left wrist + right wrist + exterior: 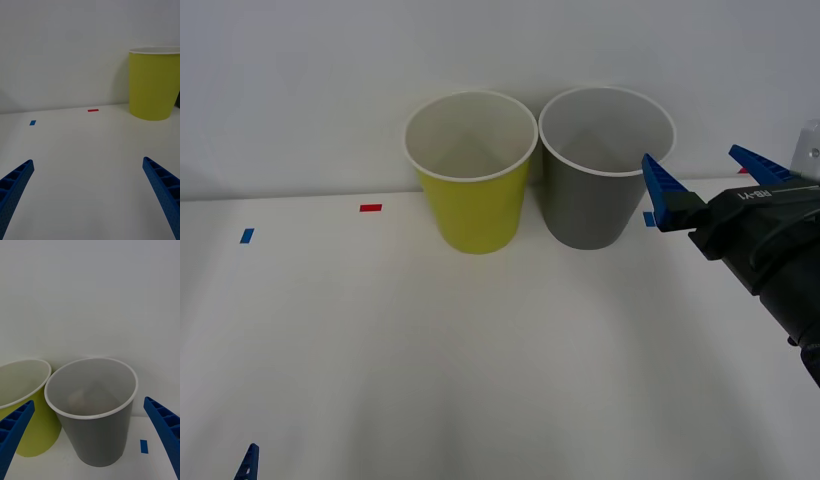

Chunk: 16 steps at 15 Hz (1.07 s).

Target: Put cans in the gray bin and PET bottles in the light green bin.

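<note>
Table (480,340) white, bearing light green bin (472,190) at 12 o'clock, gray bin (600,185) touching at 1. Right gripper (715,170) at 2, fingers apart, empty. Left gripper (90,198) at 7, spread. Pale can (80,399) faint inside gray bin.
</note>
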Each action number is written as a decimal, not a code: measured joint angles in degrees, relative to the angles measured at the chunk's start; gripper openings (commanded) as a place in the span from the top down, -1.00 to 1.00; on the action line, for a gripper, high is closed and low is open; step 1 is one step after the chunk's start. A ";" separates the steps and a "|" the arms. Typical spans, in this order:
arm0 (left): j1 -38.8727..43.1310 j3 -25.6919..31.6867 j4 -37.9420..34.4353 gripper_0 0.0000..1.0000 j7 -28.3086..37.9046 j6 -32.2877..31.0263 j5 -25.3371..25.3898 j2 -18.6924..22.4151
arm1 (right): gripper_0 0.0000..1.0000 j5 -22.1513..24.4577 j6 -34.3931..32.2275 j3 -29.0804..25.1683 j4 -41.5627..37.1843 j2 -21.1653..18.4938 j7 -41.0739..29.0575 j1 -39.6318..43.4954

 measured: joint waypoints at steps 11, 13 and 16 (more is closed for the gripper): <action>0.00 0.00 0.00 -1.00 0.00 0.00 0.00 0.00 | -1.00 10.52 -37.12 6.63 13.20 0.81 2.36 20.67; 0.00 0.00 0.00 -1.00 0.00 0.00 0.00 0.00 | -1.00 10.89 -40.60 6.49 13.73 0.68 2.15 24.25; 0.00 0.00 0.00 -1.00 0.00 0.00 0.00 0.00 | -1.00 10.73 -44.08 6.08 13.80 1.21 1.79 28.90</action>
